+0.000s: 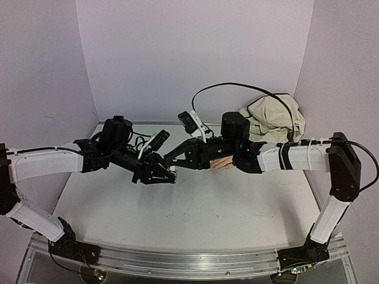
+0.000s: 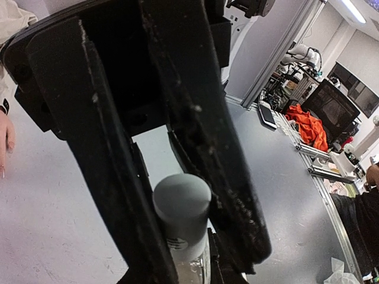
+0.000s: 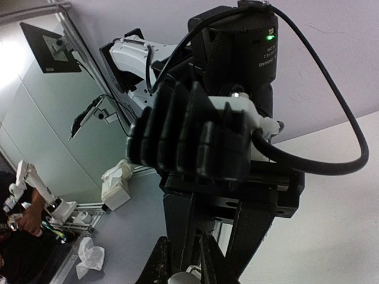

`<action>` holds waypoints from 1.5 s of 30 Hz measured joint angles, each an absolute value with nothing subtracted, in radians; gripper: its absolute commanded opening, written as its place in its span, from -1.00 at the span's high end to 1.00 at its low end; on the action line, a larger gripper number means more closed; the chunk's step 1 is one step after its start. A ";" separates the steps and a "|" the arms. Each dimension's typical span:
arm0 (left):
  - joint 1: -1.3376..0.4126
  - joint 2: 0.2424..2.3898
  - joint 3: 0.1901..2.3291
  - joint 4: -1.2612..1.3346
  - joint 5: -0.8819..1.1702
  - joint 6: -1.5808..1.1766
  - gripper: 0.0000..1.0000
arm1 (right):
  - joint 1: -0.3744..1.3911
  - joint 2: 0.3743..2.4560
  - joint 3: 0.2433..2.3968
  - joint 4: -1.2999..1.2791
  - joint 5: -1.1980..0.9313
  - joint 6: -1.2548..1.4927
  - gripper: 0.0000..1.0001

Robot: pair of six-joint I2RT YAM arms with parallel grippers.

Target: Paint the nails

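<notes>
Plainly the painting is not yet begun: my left jaws pinch the capped bottle (image 2: 189, 254), my right jaws are pressed together at its cap (image 2: 182, 204), and the hand (image 1: 222, 163) lies behind my right wrist, its nails (image 2: 3, 171) apparently bare. Beneath is a scuffed white tabletop (image 1: 195, 213), with pale walls (image 1: 195, 53) around it and a crumpled cloth (image 1: 272, 118) in the far right corner.

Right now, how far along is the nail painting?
Done: nothing visible; the cap is on the bottle. In hand: left tool grips the bottle, right tool is shut close by. Left: uncapping, then painting every nail on the person's hand.
</notes>
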State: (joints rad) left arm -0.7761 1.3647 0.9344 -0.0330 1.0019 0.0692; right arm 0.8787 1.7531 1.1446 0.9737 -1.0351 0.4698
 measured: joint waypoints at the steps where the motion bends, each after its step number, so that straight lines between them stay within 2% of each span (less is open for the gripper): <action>1: -0.776 1.365 0.934 -0.034 1.002 0.067 1.00 | 0.879 1.755 1.145 0.976 -1.038 0.469 0.98; 7: -0.778 1.348 0.934 -0.041 0.933 0.063 1.00 | 0.875 1.758 1.145 0.985 -1.026 0.459 1.00; 12: -0.782 1.304 0.929 -0.064 0.750 0.063 1.00 | 0.872 1.760 1.146 0.978 -0.916 0.437 1.00; 15: -0.781 1.276 0.909 -0.077 0.588 0.066 1.00 | 0.895 1.765 1.164 0.910 -0.728 0.413 1.00; 19: -0.771 1.258 0.881 -0.082 0.387 0.087 1.00 | 1.007 1.781 1.232 0.753 -0.235 0.382 1.00; 22: -0.775 1.236 0.864 -0.104 0.311 0.115 1.00 | 1.090 1.796 1.269 0.693 0.038 0.379 1.00; 27: -0.782 1.225 0.862 -0.096 0.277 0.138 1.00 | 1.125 1.801 1.300 0.661 0.165 0.378 0.99; 30: -0.783 1.225 0.862 -0.086 0.269 0.142 1.00 | 1.126 1.801 1.306 0.655 0.178 0.373 0.54; 37: -0.770 1.227 0.862 -0.078 0.214 0.132 1.00 | 1.094 1.779 1.264 0.622 0.148 0.342 -0.24; 41: -0.768 1.227 0.862 -0.062 0.202 0.130 1.00 | 1.046 1.684 1.166 0.603 0.086 0.295 -0.37; 45: -0.767 1.235 0.863 -0.052 0.210 0.129 1.00 | 0.952 1.587 1.056 0.648 -0.045 0.298 -0.39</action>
State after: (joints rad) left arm -0.7666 1.2346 0.8627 -0.0517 0.2100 0.1287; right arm 0.9516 1.5867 1.0565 0.6479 -0.0452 0.2977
